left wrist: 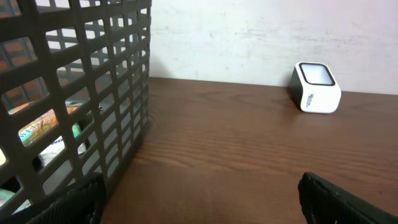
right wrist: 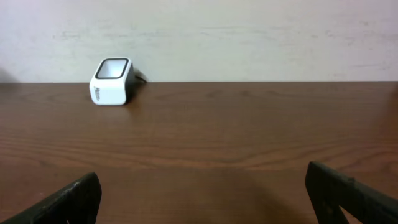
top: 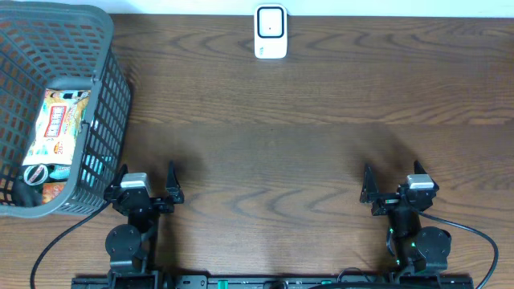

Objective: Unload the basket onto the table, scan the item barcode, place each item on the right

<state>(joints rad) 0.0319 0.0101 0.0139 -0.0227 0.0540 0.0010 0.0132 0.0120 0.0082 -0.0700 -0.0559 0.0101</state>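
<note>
A white barcode scanner (top: 271, 32) stands at the table's far edge, also seen in the left wrist view as the scanner (left wrist: 316, 88) and in the right wrist view as the scanner (right wrist: 112, 81). The item, a colourful snack packet (top: 58, 124), lies inside the grey basket (top: 100, 48) at the left, and shows through the mesh as the packet (left wrist: 43, 127). My left gripper (top: 146, 178) sits open at the near edge beside the basket. On the right, my right gripper (top: 393, 184) is open too. Nothing lies between either pair of fingers.
A small dark round object (top: 35, 174) lies in the basket's near corner beside the packet. The basket wall (left wrist: 112, 99) stands close on the left of my left fingers. Brown wooden table (top: 273, 144) stretches between the grippers and the scanner.
</note>
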